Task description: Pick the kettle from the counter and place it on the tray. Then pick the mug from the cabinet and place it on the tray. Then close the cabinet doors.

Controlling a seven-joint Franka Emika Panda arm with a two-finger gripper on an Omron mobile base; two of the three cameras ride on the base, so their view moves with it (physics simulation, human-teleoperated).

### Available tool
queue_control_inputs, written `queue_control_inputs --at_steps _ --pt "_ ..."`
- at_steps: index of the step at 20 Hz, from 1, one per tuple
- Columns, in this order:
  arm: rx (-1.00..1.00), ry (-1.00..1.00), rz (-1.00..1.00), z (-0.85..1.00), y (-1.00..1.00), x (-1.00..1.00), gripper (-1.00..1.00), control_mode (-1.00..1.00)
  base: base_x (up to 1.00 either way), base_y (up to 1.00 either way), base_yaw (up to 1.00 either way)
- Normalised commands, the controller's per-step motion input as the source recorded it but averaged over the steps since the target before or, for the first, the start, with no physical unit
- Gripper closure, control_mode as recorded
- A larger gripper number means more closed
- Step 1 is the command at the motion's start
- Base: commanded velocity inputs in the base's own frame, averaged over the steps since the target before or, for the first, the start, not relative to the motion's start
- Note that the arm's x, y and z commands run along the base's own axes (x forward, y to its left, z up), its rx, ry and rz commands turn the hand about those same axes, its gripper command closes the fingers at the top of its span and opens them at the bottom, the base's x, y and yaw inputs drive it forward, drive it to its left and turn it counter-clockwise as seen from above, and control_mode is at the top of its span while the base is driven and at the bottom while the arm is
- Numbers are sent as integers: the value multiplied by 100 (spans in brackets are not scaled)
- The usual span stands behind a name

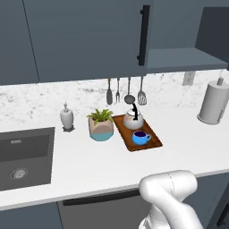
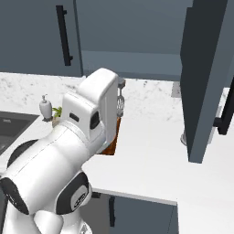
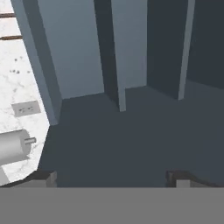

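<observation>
Tool point(image 3: 112, 178) in front of open cabinet point(image 3: 131, 65)

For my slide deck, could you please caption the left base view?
Kettle and blue mug sit on the tray, beside a potted plant; a cabinet door stands open above.

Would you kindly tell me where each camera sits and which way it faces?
Left base view: behind the arm's left, looking down at the counter, with kettle and mug on the tray; white arm link lower right.
Right base view: behind the arm's right; arm fills the left, open cabinet door right.
Hand view: faces the cabinet interior; end effector open.
Both base views share counter and cabinet.
</observation>
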Motion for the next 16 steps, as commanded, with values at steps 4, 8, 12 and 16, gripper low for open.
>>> queue_control_inputs --at_steps 4,8,12,16 --pt "12 0 -24 29 -54 -44 -100 -100 0 0 0" --pt "14 0 -26 29 -52 -58 -100 -100 0 0 0" --pt "2 0 -25 20 -34 -73 -100 -100 0 0 0" --pt "0 0 -20 6 -37 -68 -100 -100 0 0 0"
